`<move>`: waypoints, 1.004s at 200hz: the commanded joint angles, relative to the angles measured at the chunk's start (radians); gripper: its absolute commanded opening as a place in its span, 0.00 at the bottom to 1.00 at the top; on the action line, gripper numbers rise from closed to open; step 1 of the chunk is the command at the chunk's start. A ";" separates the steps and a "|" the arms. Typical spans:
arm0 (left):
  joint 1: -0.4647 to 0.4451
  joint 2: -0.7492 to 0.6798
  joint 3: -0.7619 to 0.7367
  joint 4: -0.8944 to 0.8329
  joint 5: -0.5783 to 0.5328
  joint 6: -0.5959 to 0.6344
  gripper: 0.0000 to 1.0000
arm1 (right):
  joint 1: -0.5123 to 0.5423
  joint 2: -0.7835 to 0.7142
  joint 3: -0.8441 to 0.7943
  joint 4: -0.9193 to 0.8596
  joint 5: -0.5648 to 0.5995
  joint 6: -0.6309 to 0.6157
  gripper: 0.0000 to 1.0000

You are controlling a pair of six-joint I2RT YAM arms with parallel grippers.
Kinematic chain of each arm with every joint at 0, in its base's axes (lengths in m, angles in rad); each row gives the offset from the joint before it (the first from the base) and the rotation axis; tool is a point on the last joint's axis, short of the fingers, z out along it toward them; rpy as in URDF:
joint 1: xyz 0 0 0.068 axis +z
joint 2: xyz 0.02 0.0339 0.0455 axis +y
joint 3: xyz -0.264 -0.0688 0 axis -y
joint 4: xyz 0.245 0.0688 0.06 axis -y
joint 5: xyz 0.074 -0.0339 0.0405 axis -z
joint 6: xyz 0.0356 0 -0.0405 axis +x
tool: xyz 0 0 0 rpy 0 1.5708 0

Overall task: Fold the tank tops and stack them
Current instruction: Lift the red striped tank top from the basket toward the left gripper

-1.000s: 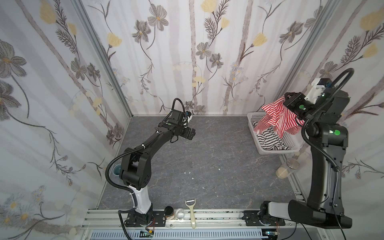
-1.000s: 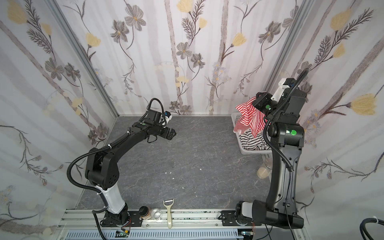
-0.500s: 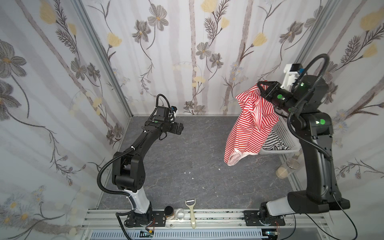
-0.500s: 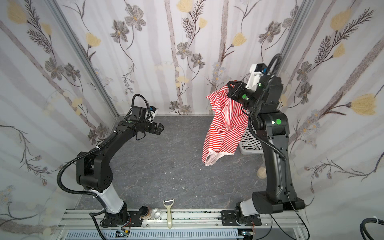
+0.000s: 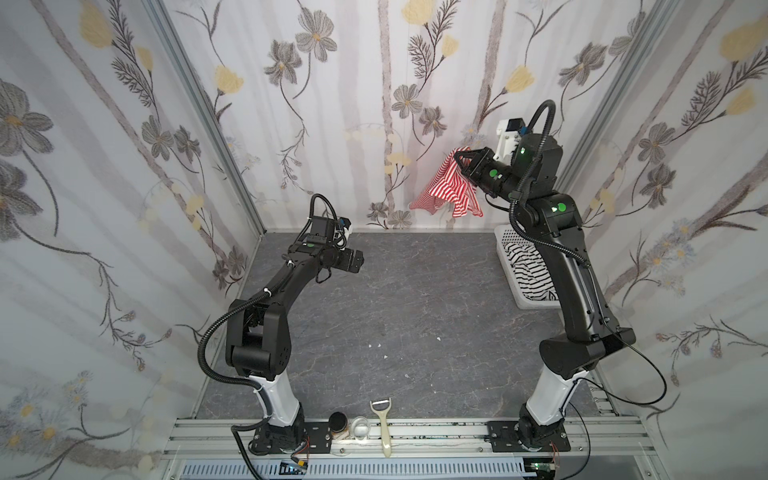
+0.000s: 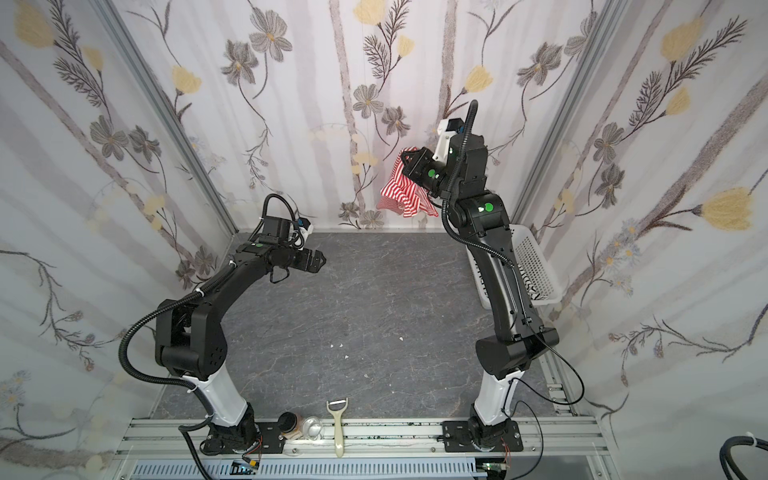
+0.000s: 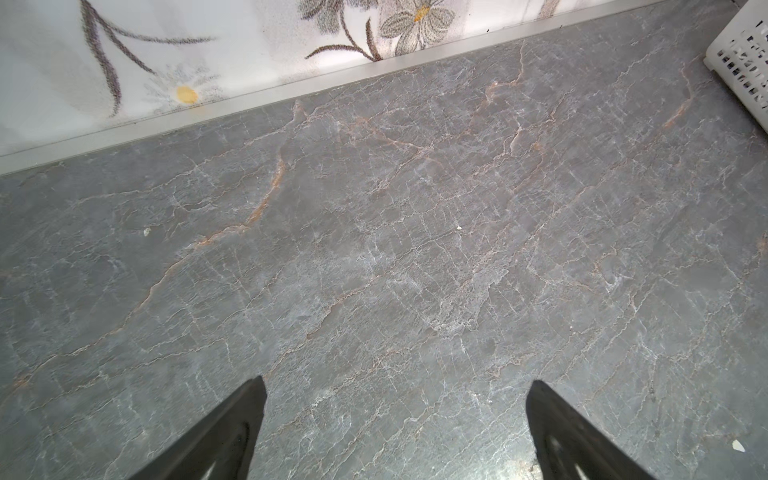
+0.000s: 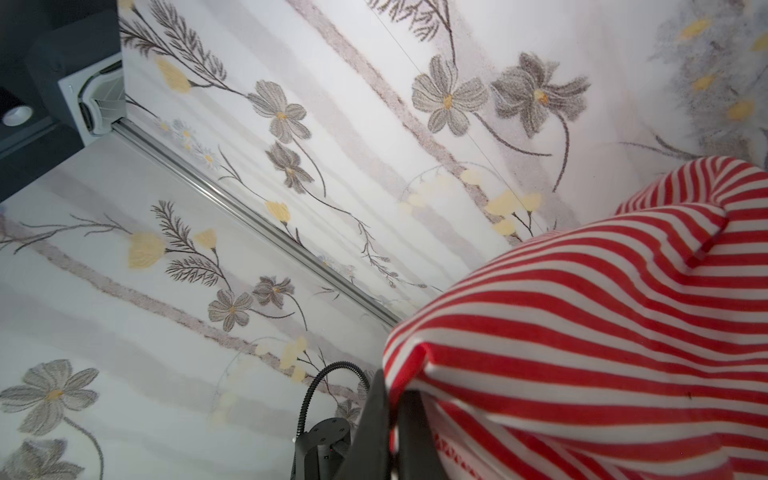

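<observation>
1. Closest, at 6 o'clock on the front rail, lies a peeler (image 5: 383, 424). It is not part of this job.
2. The grey table (image 5: 395, 311) has lots of room in the middle for laying a top out flat.
3. At 10 o'clock the left gripper (image 5: 357, 262) hangs low over the table. Its fingers are spread wide apart and it holds nothing.
4. At 3 o'clock sits the white basket (image 5: 503, 237). The black-striped tank top (image 5: 525, 270) lies crumpled inside it, partly hidden behind the right arm.
5. Farthest away, at 1 o'clock and high up near the back wall, the right gripper (image 5: 457, 156) has its fingers pressed tight together, pinching the red-and-white tank top (image 5: 446, 189). The top hangs from that one spot in a bunch and touches neither the table nor the basket.
6. The top looks soft, light and floppy. It will not break, but it will sag, twist and fold over itself when it is held at only one place.
7. I think the best places to take hold are a shoulder strap or a corner of the bottom edge. With both grippers holding two such spots well apart, the top should spread out and go down flat.
8. A thin pinch of cloth could slip out, so a good thick bite of the edge seems safer.
</observation>
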 commanded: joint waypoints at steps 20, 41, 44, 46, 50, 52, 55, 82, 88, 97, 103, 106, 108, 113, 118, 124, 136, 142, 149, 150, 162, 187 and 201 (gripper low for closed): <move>0.002 0.010 -0.051 0.040 0.039 -0.023 1.00 | 0.072 -0.064 -0.454 0.069 0.094 0.024 0.00; 0.004 -0.001 -0.099 0.051 0.055 -0.030 1.00 | 0.096 -0.045 -0.641 0.163 0.023 0.060 0.00; 0.004 -0.003 -0.107 0.052 0.057 -0.030 1.00 | 0.104 -0.040 -0.655 0.173 0.017 0.061 0.00; 0.004 -0.005 -0.111 0.053 0.059 -0.029 1.00 | 0.108 -0.037 -0.661 0.179 0.015 0.061 0.00; 0.004 -0.010 -0.121 0.054 0.064 -0.027 1.00 | 0.118 -0.029 -0.671 0.182 0.010 0.061 0.00; 0.004 -0.011 -0.127 0.054 0.068 -0.027 1.00 | 0.123 -0.024 -0.671 0.181 0.009 0.059 0.00; 0.004 -0.015 -0.135 0.054 0.072 -0.027 1.00 | 0.128 -0.016 -0.669 0.177 0.009 0.058 0.00; 0.003 -0.043 -0.216 0.057 0.140 -0.018 1.00 | 0.174 0.078 -0.592 0.157 0.002 0.050 0.00; 0.004 -0.050 -0.235 0.058 0.155 -0.014 1.00 | 0.180 0.105 -0.570 0.156 -0.002 0.050 0.00; 0.003 -0.063 -0.262 0.063 0.172 -0.005 1.00 | 0.185 0.152 -0.532 0.153 -0.012 0.053 0.00; 0.004 -0.073 -0.280 0.065 0.180 0.000 1.00 | 0.190 0.187 -0.507 0.157 -0.027 0.057 0.00; 0.004 -0.078 -0.289 0.066 0.184 0.003 1.00 | 0.192 0.205 -0.492 0.157 -0.036 0.058 0.00; 0.004 -0.082 -0.297 0.068 0.186 0.005 1.00 | 0.194 0.218 -0.482 0.155 -0.041 0.059 0.00; 0.005 -0.091 -0.310 0.070 0.192 0.009 1.00 | 0.199 0.250 -0.451 0.147 -0.051 0.060 0.00; 0.005 -0.101 -0.323 0.071 0.198 0.014 1.00 | 0.203 0.283 -0.421 0.139 -0.057 0.061 0.00; 0.007 -0.115 -0.340 0.073 0.206 0.019 1.00 | 0.210 0.319 -0.389 0.136 -0.062 0.063 0.00; 0.011 -0.141 -0.373 0.076 0.226 0.029 1.00 | 0.217 0.384 -0.343 0.143 -0.078 0.078 0.00; 0.013 -0.152 -0.388 0.076 0.236 0.031 1.00 | 0.219 0.414 -0.324 0.148 -0.089 0.085 0.00; 0.017 -0.165 -0.405 0.077 0.249 0.035 1.00 | 0.222 0.448 -0.299 0.149 -0.096 0.092 0.00; 0.017 -0.166 -0.408 0.077 0.251 0.036 1.00 | 0.222 0.452 -0.295 0.148 -0.096 0.093 0.00; 0.025 -0.177 -0.432 0.081 0.291 0.041 1.00 | 0.222 0.500 -0.261 0.145 -0.100 0.103 0.00; 0.034 -0.168 -0.476 0.122 0.385 0.031 0.98 | 0.227 0.552 -0.240 0.155 -0.108 0.117 0.06; 0.031 -0.152 -0.494 0.158 0.419 0.016 0.95 | 0.228 0.560 -0.239 0.162 -0.120 0.117 0.19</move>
